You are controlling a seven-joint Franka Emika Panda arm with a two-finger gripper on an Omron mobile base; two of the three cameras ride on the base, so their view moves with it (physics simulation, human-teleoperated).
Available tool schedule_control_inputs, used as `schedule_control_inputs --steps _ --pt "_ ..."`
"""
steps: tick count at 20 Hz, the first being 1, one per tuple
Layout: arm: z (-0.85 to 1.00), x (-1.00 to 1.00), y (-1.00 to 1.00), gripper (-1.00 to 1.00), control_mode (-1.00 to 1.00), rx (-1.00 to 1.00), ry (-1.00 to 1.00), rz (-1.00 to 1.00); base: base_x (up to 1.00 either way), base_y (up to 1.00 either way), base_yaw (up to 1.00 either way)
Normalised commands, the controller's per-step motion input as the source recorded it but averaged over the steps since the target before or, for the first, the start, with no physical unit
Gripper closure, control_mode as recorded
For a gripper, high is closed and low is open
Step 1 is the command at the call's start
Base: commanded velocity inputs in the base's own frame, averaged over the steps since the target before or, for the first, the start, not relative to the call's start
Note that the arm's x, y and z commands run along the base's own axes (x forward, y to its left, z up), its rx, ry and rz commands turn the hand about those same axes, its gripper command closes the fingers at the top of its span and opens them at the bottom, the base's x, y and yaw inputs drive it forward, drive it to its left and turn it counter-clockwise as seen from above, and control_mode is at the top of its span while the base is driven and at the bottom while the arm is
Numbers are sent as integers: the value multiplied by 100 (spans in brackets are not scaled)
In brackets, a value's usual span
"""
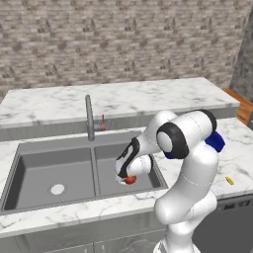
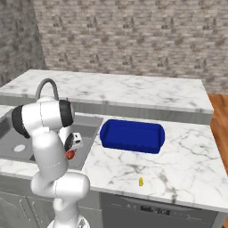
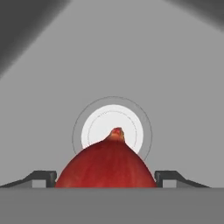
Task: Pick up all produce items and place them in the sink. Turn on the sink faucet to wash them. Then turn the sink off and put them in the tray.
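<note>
I see my arm bent down over the sink's (image 1: 29, 163) right bowl, fingers (image 3: 112, 179) closed against either side of the red fruit (image 3: 106, 166), above the white drain (image 3: 98, 122).

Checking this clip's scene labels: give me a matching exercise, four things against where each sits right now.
Things:
1. red fruit
2. blue tray
3. small yellow item
4. faucet

Places:
A. on the counter near its front edge
B. behind the divider of the double sink
C. between the fingers of the gripper, above a basin's white drain
D. on the counter right of the sink

Pairs: 1-C, 2-D, 3-A, 4-B
</note>
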Motion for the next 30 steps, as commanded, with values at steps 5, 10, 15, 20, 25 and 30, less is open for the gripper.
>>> schedule_control_inputs --steps 5,10,15,20,25,30 --pt "-26 9 0 100 -100 0 0 0 0 0 0" --pt "-31 7 0 -100 -100 0 0 1 0 0 0" --pt "-28 11 4 -100 -100 0 0 1 0 0 0" --pt "1 -1 0 -100 -100 1 -2 0 0 0 0" --pt "22 -13 0 -100 -100 0 -9 0 0 0 0" --pt "25 -15 0 -100 -100 0 -10 0 0 0 0"
